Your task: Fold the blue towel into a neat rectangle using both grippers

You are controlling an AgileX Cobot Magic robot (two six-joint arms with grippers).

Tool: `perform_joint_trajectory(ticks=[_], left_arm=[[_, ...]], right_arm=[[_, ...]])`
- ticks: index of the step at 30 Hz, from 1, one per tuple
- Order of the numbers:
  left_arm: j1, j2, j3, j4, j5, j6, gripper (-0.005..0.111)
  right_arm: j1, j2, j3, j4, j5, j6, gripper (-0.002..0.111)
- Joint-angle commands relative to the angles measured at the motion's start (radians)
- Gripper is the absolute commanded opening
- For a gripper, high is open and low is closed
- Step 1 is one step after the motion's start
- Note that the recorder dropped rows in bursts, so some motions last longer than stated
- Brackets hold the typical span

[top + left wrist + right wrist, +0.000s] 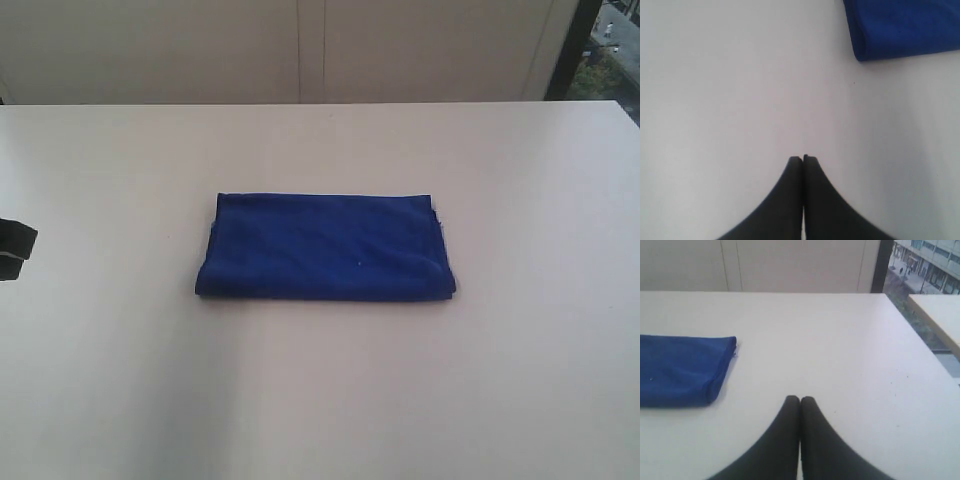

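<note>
The blue towel (pixel 325 247) is seen folded into a flat rectangle at the centre of the exterior view, its long sides running left to right. It is laid on a pale, plain table (pixel 320 400) that fills most of the frame. A pale panelled wall (pixel 300 50) is seen along the top of the frame, and a dark-framed window (pixel 605 45) in the upper right corner. Through that window, buildings (pixel 925 265) are shown in the right wrist view, with the edge of a second pale table (pixel 940 315) beside it.

The left gripper (pixel 803 159) is shown with its two black fingers pressed together and nothing held between them. It is held over bare table, well apart from the towel's corner. In the exterior view only a black part of it is caught at the left edge, at mid-height. The right gripper (pixel 800 400) is likewise closed tight and empty, over bare table, with the towel's end off to one side and not touched.
</note>
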Motion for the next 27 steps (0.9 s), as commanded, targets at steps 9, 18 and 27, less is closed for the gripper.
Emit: perform_joint_trajectory(ticks=[9,18,27], left_arm=[[0.002,-0.008,0.01,-0.012,0.008,-0.003,0.0],[0.002,-0.008,0.01,-0.012,0.008,-0.003,0.0],[0.002,-0.008,0.01,-0.012,0.008,-0.003,0.0]], right_arm=[[-0.009,-0.005,0.086,0.0,-0.051,-0.008,0.0],[-0.009,-0.005,0.086,0.0,-0.055,-0.008,0.0],[-0.009,-0.005,0.086,0.0,-0.055,-0.008,0.0]])
